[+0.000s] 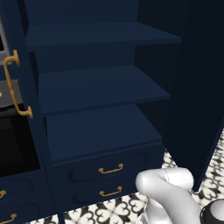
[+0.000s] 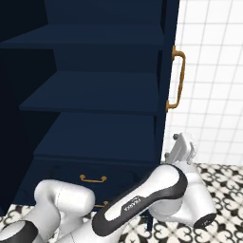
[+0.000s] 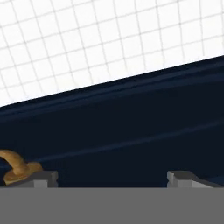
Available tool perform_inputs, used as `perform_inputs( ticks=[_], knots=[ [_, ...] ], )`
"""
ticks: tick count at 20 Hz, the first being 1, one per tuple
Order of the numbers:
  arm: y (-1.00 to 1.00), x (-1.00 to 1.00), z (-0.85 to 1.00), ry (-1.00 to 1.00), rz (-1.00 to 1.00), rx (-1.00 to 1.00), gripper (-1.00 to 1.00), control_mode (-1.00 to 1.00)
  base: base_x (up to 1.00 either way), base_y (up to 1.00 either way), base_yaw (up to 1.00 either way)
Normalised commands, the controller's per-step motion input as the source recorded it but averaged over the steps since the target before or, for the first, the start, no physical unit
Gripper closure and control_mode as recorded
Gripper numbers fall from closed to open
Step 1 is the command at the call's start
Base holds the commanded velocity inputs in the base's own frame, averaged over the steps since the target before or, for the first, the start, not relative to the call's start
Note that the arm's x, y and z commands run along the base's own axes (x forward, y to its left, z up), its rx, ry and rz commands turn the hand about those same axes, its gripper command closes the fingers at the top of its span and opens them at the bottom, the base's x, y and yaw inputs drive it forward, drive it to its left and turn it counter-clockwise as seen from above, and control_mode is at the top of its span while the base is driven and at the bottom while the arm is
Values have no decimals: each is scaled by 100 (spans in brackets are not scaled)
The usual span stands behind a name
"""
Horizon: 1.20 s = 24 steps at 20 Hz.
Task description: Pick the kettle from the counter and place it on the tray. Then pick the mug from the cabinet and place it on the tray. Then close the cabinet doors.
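A: Navy cabinet, doors swung wide; dark blue shelves stacked inside, bare-faced.

B: Below?

A: Two drawers, curved brass handles, toward 6 o'clock. Black-and-white patterned tile floor underneath, running off toward 4 o'clock.

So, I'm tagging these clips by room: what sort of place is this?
Most likely a kitchen: a tall navy cabinet with bare shelves and brass-handled drawers, a white tiled wall, patterned floor tiles, and what looks like an oven beside it.
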Motion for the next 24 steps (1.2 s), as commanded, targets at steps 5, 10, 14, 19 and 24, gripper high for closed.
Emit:
perform_inputs(
  ticks=[5, 10, 14, 19, 24],
  knots=[
    [0, 30, -6, -11, 2, -18, -100, -100, 0, 0, 0],
    [1, 25, -4, 0, 8, -15, -100, -100, 0, 0, 0],
    [1, 36, 0, 4, 9, -9, -100, -100, 0, 0, 0],
    [0, 20, 0, 4, 17, -1, -100, -100, 0, 0, 0],
    [4, 3, 0, 0, 22, 0, -100, -100, 0, 0, 0]
  ],
)
